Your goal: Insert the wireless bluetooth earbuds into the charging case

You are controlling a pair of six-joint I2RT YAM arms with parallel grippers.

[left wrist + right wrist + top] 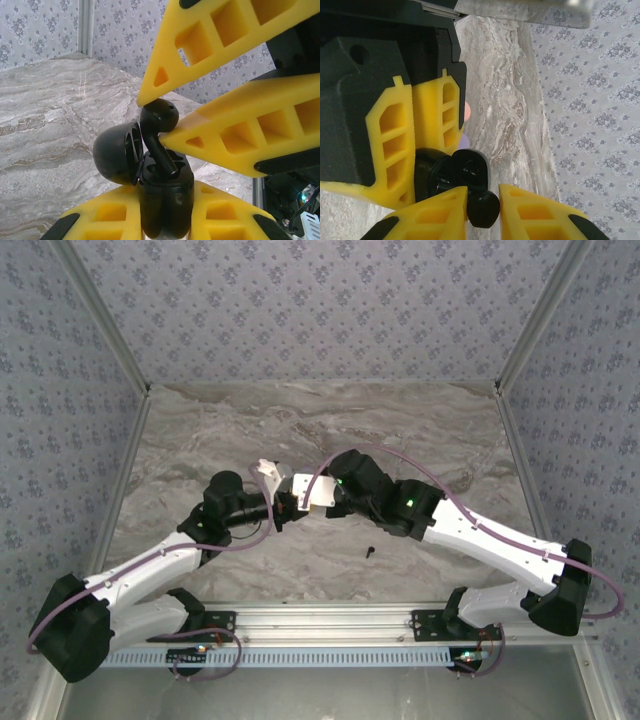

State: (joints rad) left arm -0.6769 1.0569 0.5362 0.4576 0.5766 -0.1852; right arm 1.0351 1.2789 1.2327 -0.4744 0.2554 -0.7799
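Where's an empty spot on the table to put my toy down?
Bare marble table stretches along the back wall, the left wall and the right wall. The middle is crowded: the left pincer holds a black charging case and the right pincer holds a black earbud at its opening. Near the rail, mind the loose black earbud.

You have a grey-veined marble tabletop (pixel 400 430) under even, soft light. Three walls close it in: the far wall (pixel 320 310), left wall (pixel 50 400) and right wall (pixel 600 390), all in grey-blue floral paper. Aluminium posts (pixel 103 315) stand at the far corners, and an aluminium rail (pixel 330 620) runs along the near edge.
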